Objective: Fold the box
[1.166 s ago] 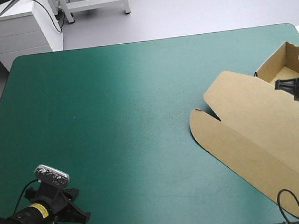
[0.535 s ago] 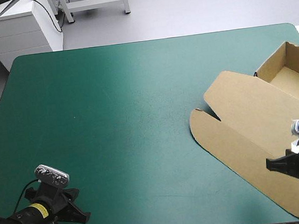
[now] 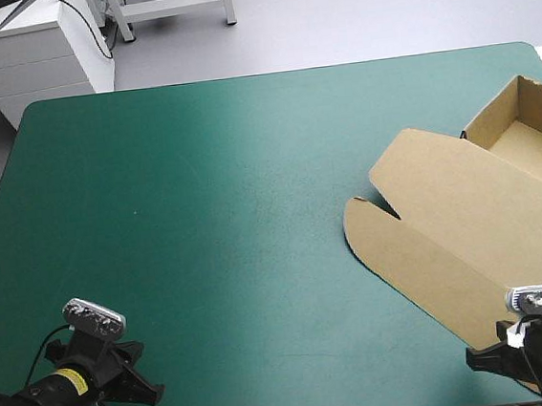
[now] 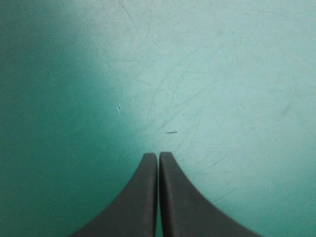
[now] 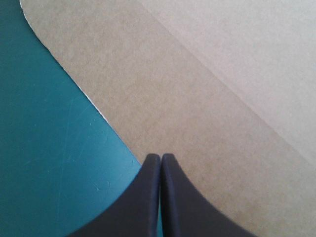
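Note:
The brown box (image 3: pixel 466 232) lies at the table's right side as an open tray (image 3: pixel 523 126) at the far right with its lid flat toward the middle. My right gripper (image 3: pixel 494 359) is shut and empty near the table's front right corner, over the lid's near edge. In the right wrist view its tips (image 5: pixel 161 157) meet just above the brown box (image 5: pixel 197 98), right at the curved edge where board meets the teal-green cover (image 5: pixel 49 148). My left gripper (image 3: pixel 136 377) sits at the front left, far from the box. Its fingers (image 4: pixel 158 156) are shut over bare cover.
The teal-green cover (image 3: pixel 203 200) stretches bare from the box to the left edge. A white cabinet (image 3: pixel 36 53) stands beyond the table's far left corner.
My right arm has swung from the tray at the far right back toward the front edge, over the lid's near corner. The left arm and the box have not moved.

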